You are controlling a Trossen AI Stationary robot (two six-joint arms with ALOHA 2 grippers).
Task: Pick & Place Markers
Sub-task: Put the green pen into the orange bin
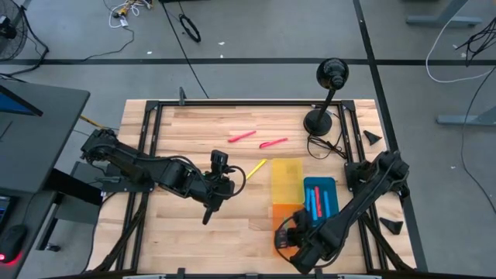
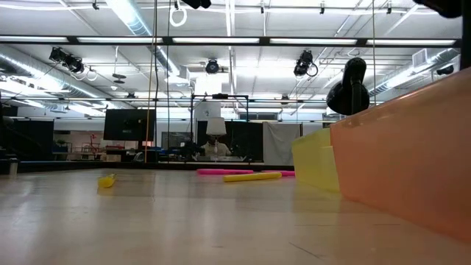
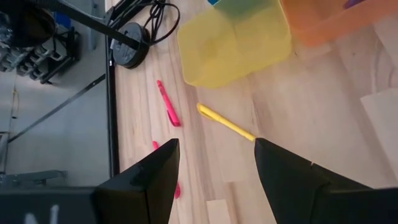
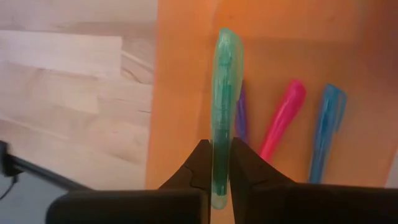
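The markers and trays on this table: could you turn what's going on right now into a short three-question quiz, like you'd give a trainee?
1. True or false: the right gripper is shut on a green marker above the orange tray.
2. Which marker lies on the wood nearest the yellow tray? A) the yellow marker B) a blue marker C) a purple marker
3. Fill in: the left gripper hovers with its fingers ____ and nothing between them.

Key: 1 true. 2 A; two pink markers lie farther off on the wood. 3 open.
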